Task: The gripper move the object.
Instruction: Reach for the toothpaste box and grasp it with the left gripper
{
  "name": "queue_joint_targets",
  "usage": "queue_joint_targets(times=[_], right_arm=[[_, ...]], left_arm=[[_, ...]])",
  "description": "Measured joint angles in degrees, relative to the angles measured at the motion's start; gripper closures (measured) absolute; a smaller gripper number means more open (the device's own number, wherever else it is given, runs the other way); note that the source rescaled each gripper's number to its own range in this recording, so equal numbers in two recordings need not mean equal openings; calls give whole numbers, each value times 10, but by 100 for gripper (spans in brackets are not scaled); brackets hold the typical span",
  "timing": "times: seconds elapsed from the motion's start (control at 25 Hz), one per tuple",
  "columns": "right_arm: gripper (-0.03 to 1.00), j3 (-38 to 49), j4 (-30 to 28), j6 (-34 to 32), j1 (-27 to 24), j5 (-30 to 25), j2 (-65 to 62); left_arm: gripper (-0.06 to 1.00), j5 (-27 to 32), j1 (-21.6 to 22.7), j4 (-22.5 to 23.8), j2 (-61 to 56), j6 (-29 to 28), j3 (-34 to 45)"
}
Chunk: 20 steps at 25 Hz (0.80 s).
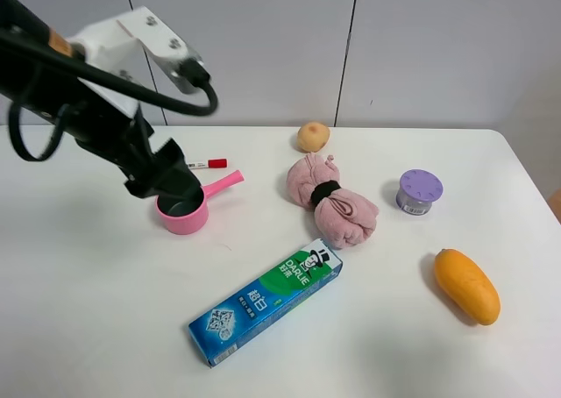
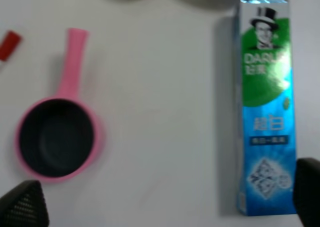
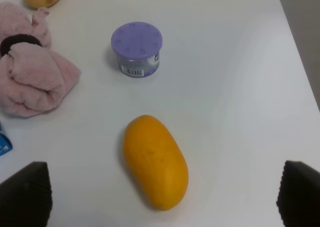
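The toothpaste carton (image 1: 267, 302) lies flat at the table's near centre, its long axis running near-left to far-right. The left gripper (image 1: 175, 186), jaws spread wide, hangs over the pink pan (image 1: 181, 216). The carton lies to its near right, well apart.

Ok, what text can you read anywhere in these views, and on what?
"DARLIE": on the toothpaste carton, green part.
"超白": same carton, blue part.
The carton's small print, the label on the purple-lidded jar and the print on the marker: too small or blurred to read.
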<state>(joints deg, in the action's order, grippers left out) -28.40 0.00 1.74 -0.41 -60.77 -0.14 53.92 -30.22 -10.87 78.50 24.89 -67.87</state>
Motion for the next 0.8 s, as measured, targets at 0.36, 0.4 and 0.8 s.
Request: queue_joint_targets(times=[0.36,0.4,0.8], right_arm=[[-3,0,0,0,0,0,0],[-3,0,0,0,0,0,0],[-3,0,0,0,0,0,0]], left_arm=[[-6,-62,-120,60,113,-130,0],[-6,-71,-131,60,125,-140,0],[-6,-177,-185,60,227,-226,-1]])
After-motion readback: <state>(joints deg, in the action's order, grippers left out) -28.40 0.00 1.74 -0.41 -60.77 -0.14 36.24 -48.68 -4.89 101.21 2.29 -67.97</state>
